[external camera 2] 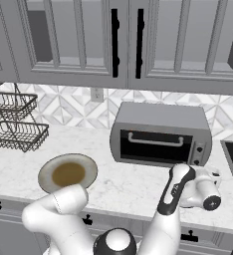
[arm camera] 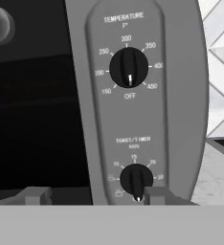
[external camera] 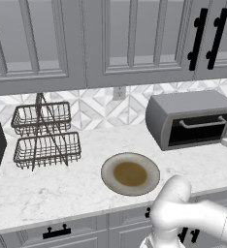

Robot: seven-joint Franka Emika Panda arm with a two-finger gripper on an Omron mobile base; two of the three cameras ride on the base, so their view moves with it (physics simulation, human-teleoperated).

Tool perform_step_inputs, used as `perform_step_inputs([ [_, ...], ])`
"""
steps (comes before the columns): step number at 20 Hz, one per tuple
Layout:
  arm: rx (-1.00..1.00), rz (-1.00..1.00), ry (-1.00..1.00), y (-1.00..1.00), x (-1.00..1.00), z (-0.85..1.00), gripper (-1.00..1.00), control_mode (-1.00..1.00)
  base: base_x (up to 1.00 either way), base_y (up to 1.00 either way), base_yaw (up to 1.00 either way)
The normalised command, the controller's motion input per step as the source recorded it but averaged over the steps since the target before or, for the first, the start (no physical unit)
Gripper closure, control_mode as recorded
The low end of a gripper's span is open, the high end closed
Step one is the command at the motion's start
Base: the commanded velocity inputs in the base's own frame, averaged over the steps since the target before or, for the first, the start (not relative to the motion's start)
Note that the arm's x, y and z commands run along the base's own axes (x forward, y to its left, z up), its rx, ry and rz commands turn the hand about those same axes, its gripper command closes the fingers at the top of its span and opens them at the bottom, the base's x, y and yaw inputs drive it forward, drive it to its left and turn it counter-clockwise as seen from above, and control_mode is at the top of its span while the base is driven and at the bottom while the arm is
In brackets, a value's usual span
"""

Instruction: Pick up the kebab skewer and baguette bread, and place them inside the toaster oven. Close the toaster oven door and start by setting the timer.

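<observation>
Timer knob (arm camera: pixel 136 179): nearest my camera, low on the oven's control strip, its white pointer aimed downward, between my two finger tips.
Claw (arm camera: pixel 90 196): my tips rise at the bottom of the hand view, one at the lower left and one just beside the knob's lower right; jaws partly open, holding nothing that I can see.
Temperature knob (arm camera: pixel 128 67): straight above the timer knob on the same strip, pointer toward OFF.
Toaster oven (external camera 2: pixel 161 132): stands on the bench (external camera 2: pixel 128 184) against the tiled wall; its door (external camera 2: pixel 155 143) looks shut, silver handle across the top.
Skewer and loaf: I cannot make them out through the dark glass.
Plate (external camera 2: pixel 67 173): on the bench well to my left, bare.
Key relation: the knob lies dead ahead of my claw, its grip ridge running up and down; I judge I need to centre my tips on it, close, then twist.
</observation>
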Motion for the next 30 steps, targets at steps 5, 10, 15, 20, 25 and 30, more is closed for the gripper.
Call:
perform_step_inputs([
  [5, 0.0, 0.0, 0.0, -0.01, 0.0, 0.02, -1.0, -1.0, 0.0, 0.0, 0.0],
  [10, 0.0, 0.0, 0.0, 0.0, 0.01, 0.01, -1.0, -1.0, 0.0, 0.0, 0.0],
  [15, 0.0, 0.0, 0.0, -0.02, 0.06, 0.01, -1.0, -1.0, 0.0, 0.0, 0.0],
  [20, 0.0, 0.0, 0.0, -0.32, 0.04, 0.0, -1.0, -1.0, 0.0, 0.0, 0.0],
  [25, 0.0, -0.01, 0.0, -0.11, 0.05, 0.0, -1.0, -1.0, 0.0, 0.0, 0.0],
  [30, -0.01, -0.03, 0.0, 0.11, 0.04, 0.0, -1.0, -1.0, 0.0, 0.0, 0.0],
])
